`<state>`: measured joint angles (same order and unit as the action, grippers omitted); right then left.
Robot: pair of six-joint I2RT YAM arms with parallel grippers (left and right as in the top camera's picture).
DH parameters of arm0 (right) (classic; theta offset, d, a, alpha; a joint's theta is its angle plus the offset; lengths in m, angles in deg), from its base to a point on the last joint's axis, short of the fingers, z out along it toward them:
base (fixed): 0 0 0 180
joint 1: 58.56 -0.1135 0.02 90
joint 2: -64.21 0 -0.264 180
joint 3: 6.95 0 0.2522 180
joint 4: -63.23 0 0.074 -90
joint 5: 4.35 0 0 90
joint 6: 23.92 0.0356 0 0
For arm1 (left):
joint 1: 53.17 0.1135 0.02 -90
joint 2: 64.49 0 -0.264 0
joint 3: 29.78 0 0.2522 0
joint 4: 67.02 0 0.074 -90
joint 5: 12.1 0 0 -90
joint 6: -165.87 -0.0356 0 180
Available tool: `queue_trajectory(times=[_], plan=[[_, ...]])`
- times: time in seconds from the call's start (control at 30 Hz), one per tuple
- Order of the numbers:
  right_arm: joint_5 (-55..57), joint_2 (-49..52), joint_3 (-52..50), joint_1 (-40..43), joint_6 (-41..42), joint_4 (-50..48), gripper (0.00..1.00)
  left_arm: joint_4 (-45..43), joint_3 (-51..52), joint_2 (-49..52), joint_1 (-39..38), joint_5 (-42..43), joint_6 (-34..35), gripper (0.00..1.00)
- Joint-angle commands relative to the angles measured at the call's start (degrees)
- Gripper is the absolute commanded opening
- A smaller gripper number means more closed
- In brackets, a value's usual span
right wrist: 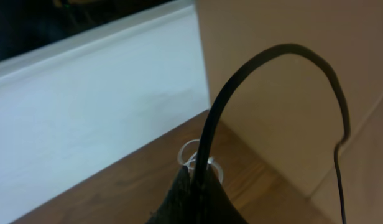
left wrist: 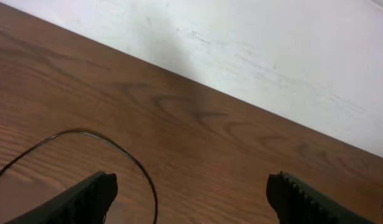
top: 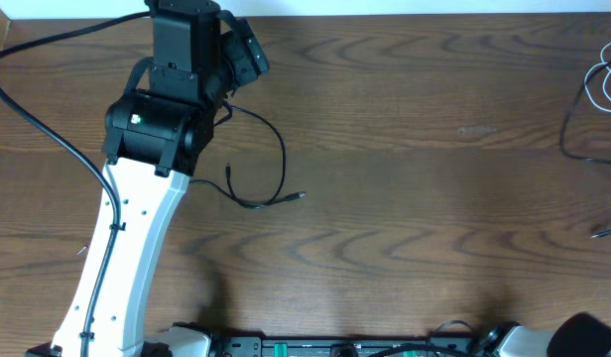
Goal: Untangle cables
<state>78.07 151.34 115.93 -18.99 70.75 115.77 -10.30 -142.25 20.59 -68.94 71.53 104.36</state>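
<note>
Overhead: black cable (top: 283, 157) loops; plug end (top: 299, 196) points right.

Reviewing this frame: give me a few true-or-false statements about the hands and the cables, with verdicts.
1. The left hand is open and holds nothing. True.
2. A black cable lies on the wooden table beside the left arm. True.
3. The right hand is open. False: it is shut, with a black cord arching up out of it.
4. The white cable lies at the table's left edge. False: the white cable is at the right edge.
</note>
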Motion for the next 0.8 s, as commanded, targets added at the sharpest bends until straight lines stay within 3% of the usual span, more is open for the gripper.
queue_trajectory(times=[0.0, 0.2, 0.53, 0.6, 0.7, 0.77], plan=[[4.26, 5.68, 7.43, 0.20, -5.51, 2.56, 0.01, -0.57, -0.24, 0.66, 0.22, -0.52, -0.31, 0.83], [6.16, 18.99, 17.31, 0.20, -9.75, 12.48, 0.01, -0.59, -0.24, 0.66, 0.22, -0.55, -0.31, 0.83], [7.02, 35.41, 17.51, 0.20, -8.17, 15.30, 0.05, -0.59, -0.24, 0.66, 0.22, -0.55, -0.31, 0.83], [7.04, 36.98, 17.51, 0.20, -7.10, 17.07, 0.24, -0.59, -0.24, 0.66, 0.22, -0.55, -0.31, 0.83], [7.21, 37.68, 17.51, 0.37, -6.75, 19.54, 0.67, -0.63, -0.24, 0.66, 0.22, -0.55, -0.31, 0.83], [8.87, 37.55, 17.51, 0.55, -4.31, 20.87, 0.82, -0.63, -0.24, 0.66, 0.22, -0.55, -0.31, 0.83]])
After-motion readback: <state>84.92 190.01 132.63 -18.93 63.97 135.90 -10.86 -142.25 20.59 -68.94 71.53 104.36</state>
